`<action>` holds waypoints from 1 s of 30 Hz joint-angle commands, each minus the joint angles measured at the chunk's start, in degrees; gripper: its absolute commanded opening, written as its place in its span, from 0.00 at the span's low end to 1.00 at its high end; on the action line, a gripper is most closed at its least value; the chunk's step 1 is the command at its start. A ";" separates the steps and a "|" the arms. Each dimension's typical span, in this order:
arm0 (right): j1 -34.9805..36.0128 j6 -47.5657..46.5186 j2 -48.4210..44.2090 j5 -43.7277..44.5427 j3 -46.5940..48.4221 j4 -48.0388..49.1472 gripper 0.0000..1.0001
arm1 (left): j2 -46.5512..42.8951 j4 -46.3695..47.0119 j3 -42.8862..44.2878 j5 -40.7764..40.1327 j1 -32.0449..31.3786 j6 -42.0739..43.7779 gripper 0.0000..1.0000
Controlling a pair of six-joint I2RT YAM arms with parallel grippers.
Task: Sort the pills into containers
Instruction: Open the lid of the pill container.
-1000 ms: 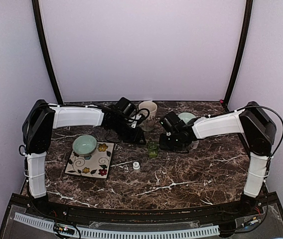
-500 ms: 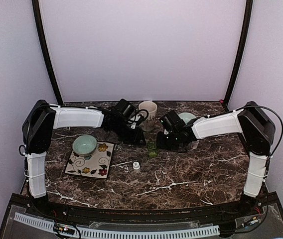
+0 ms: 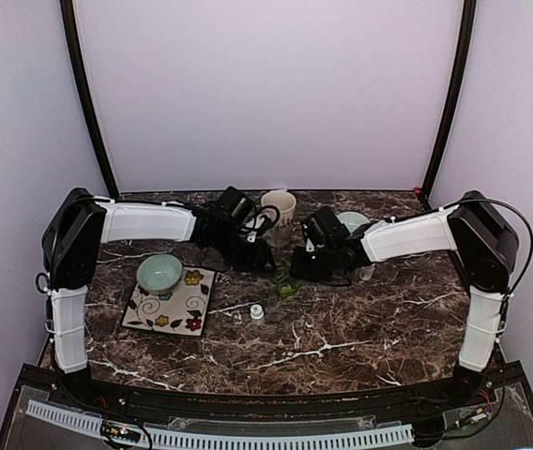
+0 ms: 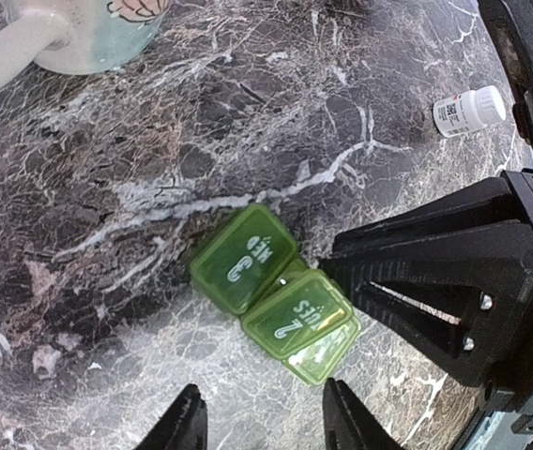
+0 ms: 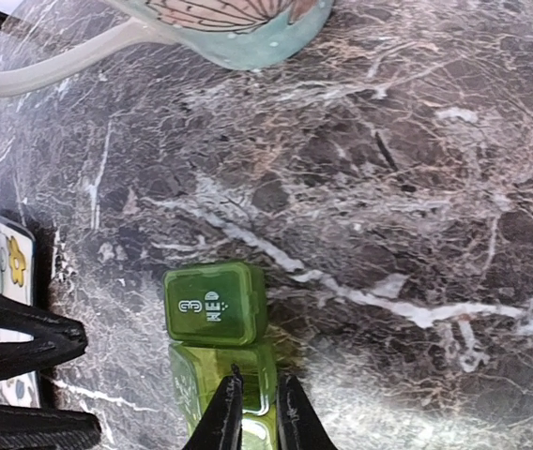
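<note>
As the right gripper [image 5: 260, 382] hangs nearly closed, the pill box [image 5: 215, 305] lies beneath — grip unclear.

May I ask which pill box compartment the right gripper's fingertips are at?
The middle compartment, marked 2 TUES, beside the 3 WED end compartment.

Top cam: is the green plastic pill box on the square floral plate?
No, the green plastic pill box lies on the dark marble table, apart from the square floral plate.
</note>
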 commanded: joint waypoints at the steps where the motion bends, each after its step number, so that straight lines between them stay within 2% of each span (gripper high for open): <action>1: -0.48 -0.53 0.52 -2.71 -0.66 3.94 0.13 | -0.05 1.18 -0.96 1.17 -0.21 -0.69 0.45; 20: 0.13 -1.28 0.86 -7.68 -0.66 7.23 0.12 | 0.21 1.51 -1.18 2.22 -0.21 -1.95 0.55; 30: 1.07 -1.29 1.47 -9.19 -0.59 8.16 0.10 | 0.21 1.53 -2.09 1.52 -0.25 -2.92 0.56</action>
